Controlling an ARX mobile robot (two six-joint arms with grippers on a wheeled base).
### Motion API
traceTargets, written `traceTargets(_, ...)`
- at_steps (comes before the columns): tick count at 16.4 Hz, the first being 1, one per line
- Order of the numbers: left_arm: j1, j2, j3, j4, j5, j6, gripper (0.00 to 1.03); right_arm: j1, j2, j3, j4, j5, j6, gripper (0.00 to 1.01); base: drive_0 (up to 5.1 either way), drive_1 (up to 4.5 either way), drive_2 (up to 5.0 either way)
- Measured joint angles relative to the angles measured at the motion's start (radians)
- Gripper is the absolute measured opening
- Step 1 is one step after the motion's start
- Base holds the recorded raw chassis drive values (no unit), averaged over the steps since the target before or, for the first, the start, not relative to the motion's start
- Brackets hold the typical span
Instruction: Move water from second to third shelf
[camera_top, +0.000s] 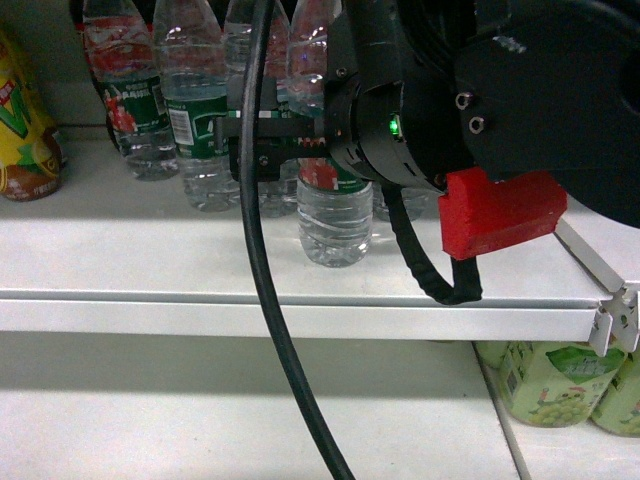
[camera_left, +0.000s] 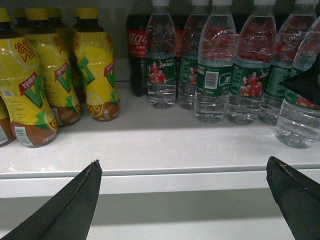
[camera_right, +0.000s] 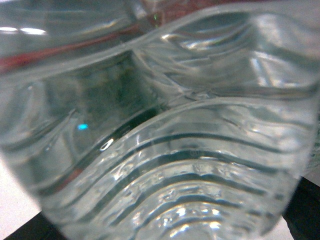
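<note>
Head view: the right pincer (camera_top: 262, 150) reaches in at center frame around the front water bottle (camera_top: 334, 222) on the shelf (camera_top: 150, 265); whether it has clamped cannot be told. The full bottle looks heavy, its ribbed wall thin and yielding, so the labelled waist seems the firmest hold.

Left wrist view: the left pincer (camera_left: 187, 197) hangs wide apart at the bottom of frame, holding nothing, below the shelf edge.

Right wrist view: ribbed clear plastic fills the frame, pressed close.
</note>
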Motion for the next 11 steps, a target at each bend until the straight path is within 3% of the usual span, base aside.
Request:
traceTargets(2,0.000,0.000,0.000,0.000,0.000,0.000,0.98,0.002,0.015,0.010,0.000,0.021,-0.009,0.97,0.0,0.00,0.0)
traceTargets(5,0.000,0.000,0.000,0.000,0.000,0.000,0.98,0.002,0.026,0.015,0.000,0.037,-0.021,0.83,0.0,0.00,0.0)
traceTargets(9,0.000,0.000,0.000,0.000,0.000,0.000,0.98,0.006,0.028,0.016,0.014,0.043,-0.031,0.50,0.0,0.00,0.0)
traceTargets(11,0.000,0.000,0.000,0.000,0.000,0.000,0.98,0.007,0.018,-0.013,0.045,0.039,-0.032,0.40,0.0,0.00,0.0)
